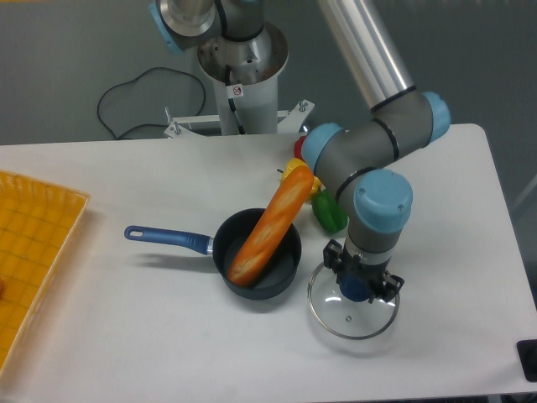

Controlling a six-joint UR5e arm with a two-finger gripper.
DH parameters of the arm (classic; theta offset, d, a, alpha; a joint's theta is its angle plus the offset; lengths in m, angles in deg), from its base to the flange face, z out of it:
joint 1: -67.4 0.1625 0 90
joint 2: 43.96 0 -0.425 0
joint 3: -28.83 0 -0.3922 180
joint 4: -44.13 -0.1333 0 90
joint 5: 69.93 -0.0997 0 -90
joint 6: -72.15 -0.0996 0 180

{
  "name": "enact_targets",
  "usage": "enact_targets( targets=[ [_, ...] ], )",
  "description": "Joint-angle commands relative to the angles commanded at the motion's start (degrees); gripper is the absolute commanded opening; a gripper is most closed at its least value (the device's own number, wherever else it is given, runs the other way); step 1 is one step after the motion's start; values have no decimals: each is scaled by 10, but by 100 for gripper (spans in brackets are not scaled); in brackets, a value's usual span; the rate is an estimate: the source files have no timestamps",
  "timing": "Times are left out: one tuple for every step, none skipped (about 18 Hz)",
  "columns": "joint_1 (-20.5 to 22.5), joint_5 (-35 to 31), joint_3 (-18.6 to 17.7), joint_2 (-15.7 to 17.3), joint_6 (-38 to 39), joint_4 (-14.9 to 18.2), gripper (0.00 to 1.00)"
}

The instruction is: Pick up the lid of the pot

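Note:
The glass pot lid [329,312] with a metal rim is right of the pot. Its blue knob [355,290] shows between the fingers of my gripper [361,285], which points straight down over the lid's middle. The fingers stand on either side of the knob; whether they press on it I cannot tell. The dark pot [285,267] with a blue handle [166,238] holds a baguette [270,229] leaning out over its far rim.
A yellow tray [33,252] sits at the table's left edge. Green, yellow and red toy vegetables [323,206] lie behind the pot, close to my forearm. The robot base [242,75] stands at the back. The table's front edge runs just below the lid.

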Motion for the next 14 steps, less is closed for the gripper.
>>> enact_targets(
  targets=[
    [3,0,0,7,-1,10,52],
    [5,0,1,16,-1,20,52],
    [5,-1,1,24,-2,30,52],
    [5,-2,1,33,-7,40,52],
    [5,-2,2,43,-16,52,52],
    [5,-3,2,52,-24,66,52],
    [5,-6,2,60,-25,79,52],
    [5,-16,2,67,-26,86,52],
    [5,-27,2,70,-26,91,52],
    [5,-36,2,71,-26,97,52],
    [5,-43,3,71,-26,104,52],
    [5,-47,4,72,-27,111,52],
    [5,-48,4,73,-27,113,52],
    [5,-48,4,74,-27,114,52]
  ],
)
